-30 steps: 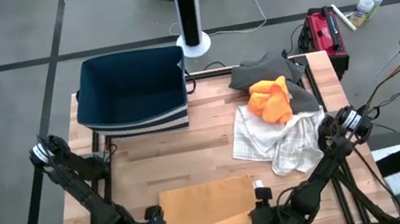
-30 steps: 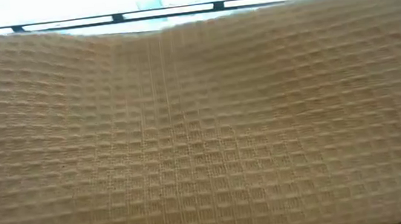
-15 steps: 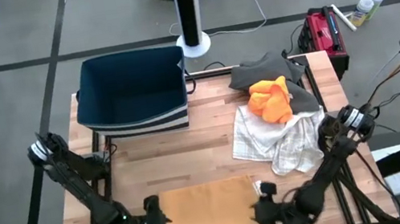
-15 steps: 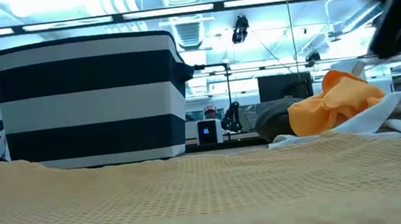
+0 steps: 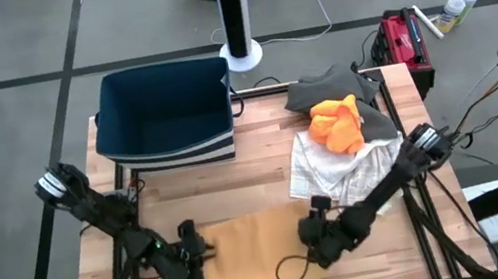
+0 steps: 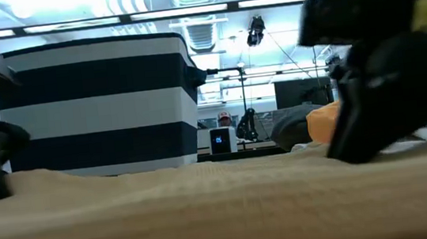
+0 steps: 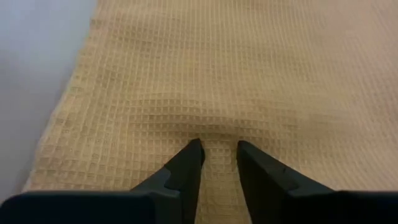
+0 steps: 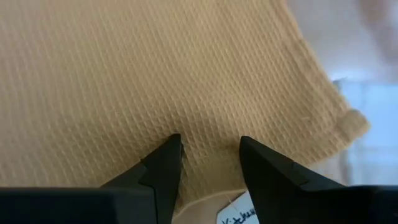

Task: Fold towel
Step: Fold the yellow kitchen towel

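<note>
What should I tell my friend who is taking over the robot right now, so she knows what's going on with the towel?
Left gripper: down at the tan waffle towel's left edge, fingers narrowly apart with a ridge of cloth between them; grip not confirmed.
Right gripper: down at the towel's right edge, fingers apart, cloth bunched between them.
The towel lies near the table's front edge, roughly flat, at a slight slant.
Striped bin stands at the back left; a pile of other cloths lies at the back right.
Done: both grippers placed on opposite edges.
Left: close, lift, fold.
</note>
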Controlling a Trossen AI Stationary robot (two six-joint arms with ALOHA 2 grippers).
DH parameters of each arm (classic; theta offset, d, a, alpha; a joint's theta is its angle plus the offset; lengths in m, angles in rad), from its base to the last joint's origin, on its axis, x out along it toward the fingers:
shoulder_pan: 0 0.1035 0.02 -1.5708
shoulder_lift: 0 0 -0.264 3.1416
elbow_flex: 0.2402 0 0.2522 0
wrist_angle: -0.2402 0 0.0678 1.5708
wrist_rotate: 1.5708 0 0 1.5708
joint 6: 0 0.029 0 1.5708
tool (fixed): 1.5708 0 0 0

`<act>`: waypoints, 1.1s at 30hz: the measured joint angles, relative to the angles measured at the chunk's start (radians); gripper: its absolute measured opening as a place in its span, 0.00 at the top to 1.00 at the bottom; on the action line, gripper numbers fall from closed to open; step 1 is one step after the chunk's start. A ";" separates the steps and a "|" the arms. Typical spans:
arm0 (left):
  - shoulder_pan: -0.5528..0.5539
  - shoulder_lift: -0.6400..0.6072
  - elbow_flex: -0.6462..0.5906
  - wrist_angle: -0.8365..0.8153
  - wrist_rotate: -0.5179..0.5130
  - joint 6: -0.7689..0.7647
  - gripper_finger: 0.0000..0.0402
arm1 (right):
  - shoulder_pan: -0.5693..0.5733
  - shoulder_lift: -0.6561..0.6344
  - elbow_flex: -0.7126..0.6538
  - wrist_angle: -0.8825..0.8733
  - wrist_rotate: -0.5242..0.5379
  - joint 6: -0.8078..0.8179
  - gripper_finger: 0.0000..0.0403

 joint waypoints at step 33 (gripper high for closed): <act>-0.252 0.107 0.088 -0.060 -0.139 -0.270 0.82 | -0.010 0.053 0.066 0.615 0.142 -0.371 0.68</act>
